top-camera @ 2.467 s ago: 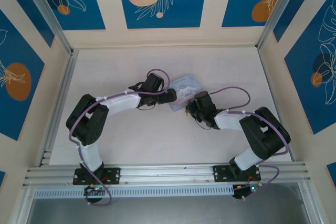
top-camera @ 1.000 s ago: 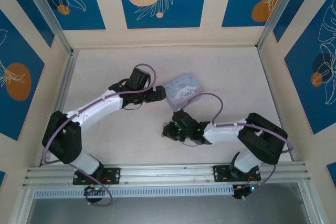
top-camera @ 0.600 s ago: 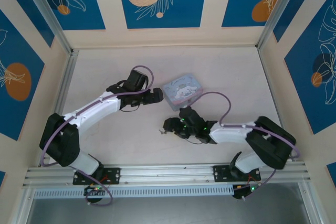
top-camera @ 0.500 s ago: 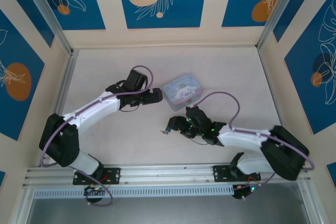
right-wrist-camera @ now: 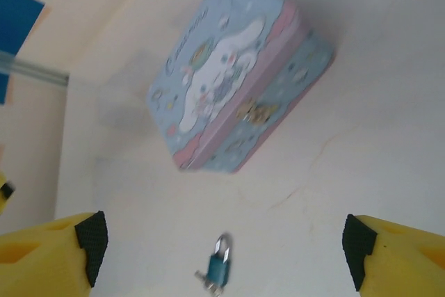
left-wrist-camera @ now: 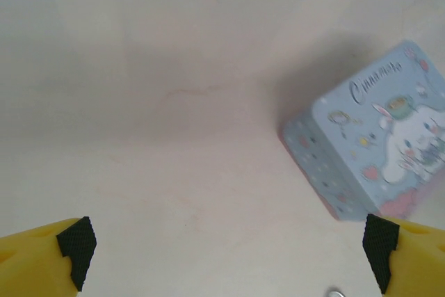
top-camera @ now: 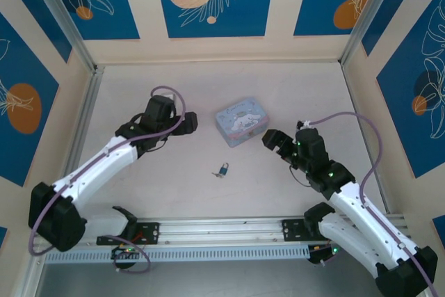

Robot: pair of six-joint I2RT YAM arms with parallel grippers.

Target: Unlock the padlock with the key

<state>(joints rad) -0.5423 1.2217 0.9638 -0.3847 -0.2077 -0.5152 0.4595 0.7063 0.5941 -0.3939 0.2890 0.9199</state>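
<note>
So the big change: a second ago the right tool (top-camera: 276, 141) was down low in the middle of the desk (top-camera: 174, 193), clamped shut right where the padlock (top-camera: 222, 170) is. Now it's let go, its jaws are spread wide with nothing between them, and the whole arm has swung back to the right. The left tool (top-camera: 189, 123) has backed off from the tin (top-camera: 241, 120) too, fully open and holding nothing.

That leaves the padlock lying by itself on the bare desk, just in front of the tin and not touching it, between the two arms. My read is that the hands-on part is over and both arms are retreating. I can't tell from here whether the shackle has actually popped, though.

Looks-wise, the padlock is a tiny teal block with a thin shiny wire loop on top. In the right wrist view there's a silvery bit sticking out of its base, probably the key (right-wrist-camera: 206, 279) left in the lock, but it's too small to swear to. The tin is a pale blue rounded rectangle with a glossy printed lid showing a white cartoon figure and a pink band. The desk is matte off-white.
</note>
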